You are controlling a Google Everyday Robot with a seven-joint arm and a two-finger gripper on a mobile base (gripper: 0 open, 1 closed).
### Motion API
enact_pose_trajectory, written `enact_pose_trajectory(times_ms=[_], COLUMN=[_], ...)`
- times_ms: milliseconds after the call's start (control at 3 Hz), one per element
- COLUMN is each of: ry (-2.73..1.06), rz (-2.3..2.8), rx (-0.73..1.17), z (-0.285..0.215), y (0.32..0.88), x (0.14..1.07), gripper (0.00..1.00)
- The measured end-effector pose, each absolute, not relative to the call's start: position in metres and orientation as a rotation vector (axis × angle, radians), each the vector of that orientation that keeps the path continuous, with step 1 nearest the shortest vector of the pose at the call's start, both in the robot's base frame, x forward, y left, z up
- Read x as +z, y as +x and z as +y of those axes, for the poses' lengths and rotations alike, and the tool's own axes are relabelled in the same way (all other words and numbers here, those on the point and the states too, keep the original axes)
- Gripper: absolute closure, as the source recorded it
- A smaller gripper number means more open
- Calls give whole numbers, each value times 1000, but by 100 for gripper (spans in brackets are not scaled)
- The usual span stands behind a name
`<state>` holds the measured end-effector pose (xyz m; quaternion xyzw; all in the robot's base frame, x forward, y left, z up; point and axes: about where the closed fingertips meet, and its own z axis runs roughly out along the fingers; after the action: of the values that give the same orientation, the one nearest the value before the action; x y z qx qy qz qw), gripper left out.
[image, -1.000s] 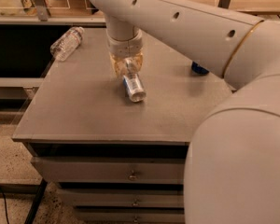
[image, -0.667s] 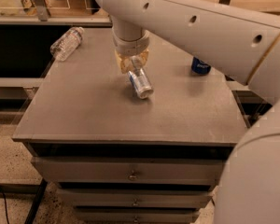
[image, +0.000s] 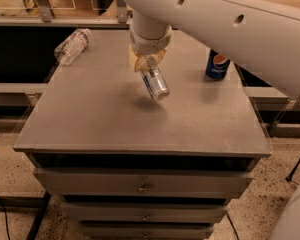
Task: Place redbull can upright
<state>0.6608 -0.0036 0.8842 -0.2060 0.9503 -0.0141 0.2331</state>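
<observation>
The claw [image: 148,66], above mid-tabletop [image: 90,124], pinches the redbull can [image: 156,84] by its upper end; the can slants toward five o'clock, apparently just off the surface. A Pepsi can [image: 217,64] stands at three o'clock and a water bottle [image: 72,45] lies at ten.

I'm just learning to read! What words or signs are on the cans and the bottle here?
"pepsi", with the round logo: on the blue Pepsi can, standing at the right back of the table.
Redbull can, held tilted above the table by the gripper: print too blurred to read.
Water bottle, lying at the left back: label unreadable.
</observation>
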Motion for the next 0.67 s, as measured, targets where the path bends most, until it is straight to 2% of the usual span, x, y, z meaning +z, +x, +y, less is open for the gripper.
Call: enact_pose_trajectory(times_ms=[333, 667], ry=[-579, -626], rz=[2553, 2421], rx=[31, 235], z=[-2, -4], y=[661, 656], x=[892, 907], gripper=[100, 100])
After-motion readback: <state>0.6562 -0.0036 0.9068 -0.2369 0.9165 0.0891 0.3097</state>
